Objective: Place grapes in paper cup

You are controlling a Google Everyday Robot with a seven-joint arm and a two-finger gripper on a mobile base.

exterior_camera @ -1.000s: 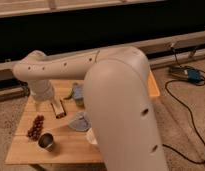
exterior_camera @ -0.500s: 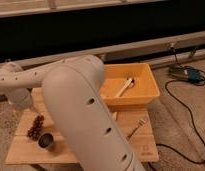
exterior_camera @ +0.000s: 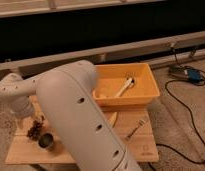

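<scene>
1. Gripper [exterior_camera: 23,119]: hung low over the left end of the wooden board [exterior_camera: 141,150], just left of the grapes. It was part open, but you could not tell whether it touched the bunch.

2. Grapes [exterior_camera: 34,129]: dark bunch lying on the board's left part, not in any cup. By that, the task looked barely begun.

3. Metal cup [exterior_camera: 46,141]: upright, just right of and in front of the grapes, very near them. Risk: a descent or sideways sweep at the bunch could have clipped it and rolled it across the board. Risk: it was the nearest vessel, and you could have dropped the grapes into it by mistake.

4. Paper cup: not in view. The arm [exterior_camera: 81,125] covered the board's middle, and the cup was likely behind it. Risk: aiming at a target you could not see. A light cup would tip if the bunch caught its rim.

5. Grapes, handling: a loose cluster gripped off-centre would probably swing, shed fruit or slip.

6. Yellow bin [exterior_camera: 146,97], on the board's back right part, holding a white utensil [exterior_camera: 124,88]. Fork [exterior_camera: 135,131] on the board's right. Both were well apart from the grapes and posed little risk.
</scene>
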